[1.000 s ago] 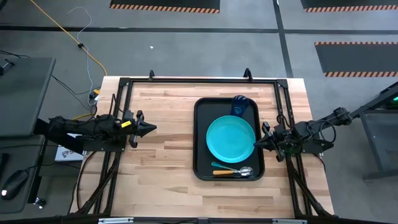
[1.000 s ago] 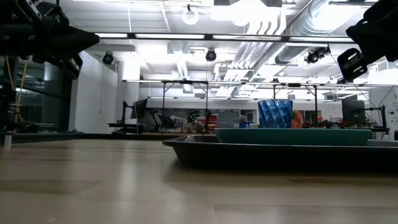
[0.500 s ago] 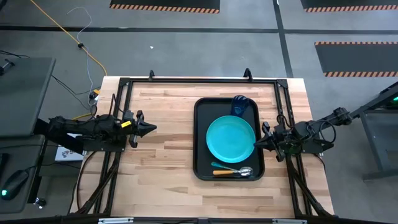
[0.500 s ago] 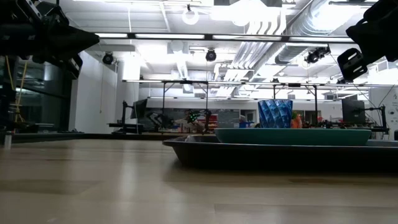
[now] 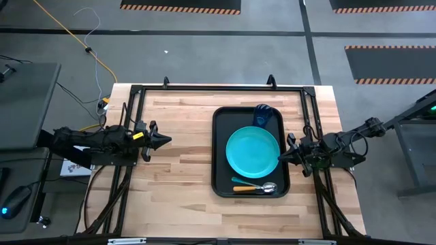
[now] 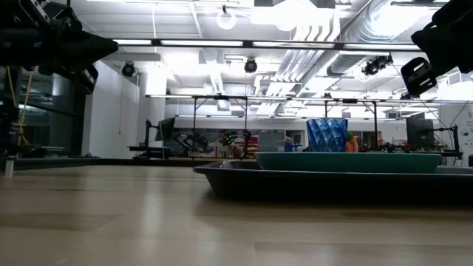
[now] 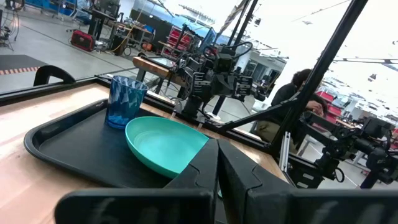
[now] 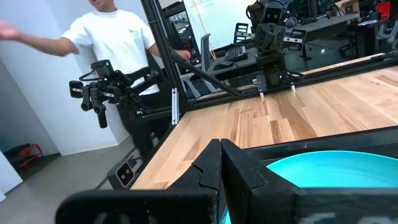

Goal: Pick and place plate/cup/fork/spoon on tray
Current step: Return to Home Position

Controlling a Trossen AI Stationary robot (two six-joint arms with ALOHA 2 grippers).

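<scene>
High view: the tray (image 5: 220,136) lies on the right half of the wooden bench (image 5: 184,170), long side running away from the viewer. All four task items are on it. The plate (image 5: 253,152) occupies the tray's centre. The cup (image 5: 263,114) stands upright in the far right corner of the tray, just beside the plate rim. The fork (image 5: 241,181) and the spoon (image 5: 255,188) lie side by side along the near short edge, the fork closer to the plate, the spoon nearer the tray rim with its bowl pointing right.

Left hand (image 5: 165,140): positioned over bare bench on the left side, well apart from the tray, tip pointing toward the tray. The left wrist view shows its fingers (image 7: 193,174) pressed together with nothing between them.

Right hand (image 5: 281,157): positioned at the tray's right rim, tip just beside the plate edge, pointing left. The right wrist view shows its fingers (image 8: 205,168) together and holding nothing.

Low view: the plate (image 6: 347,161) sits inside the tray (image 6: 222,177), with the cup (image 6: 327,135) behind it. Both arms are raised clear of the bench surface.

Right wrist view: a person (image 8: 118,37) in a white shirt stands beyond the bench.
</scene>
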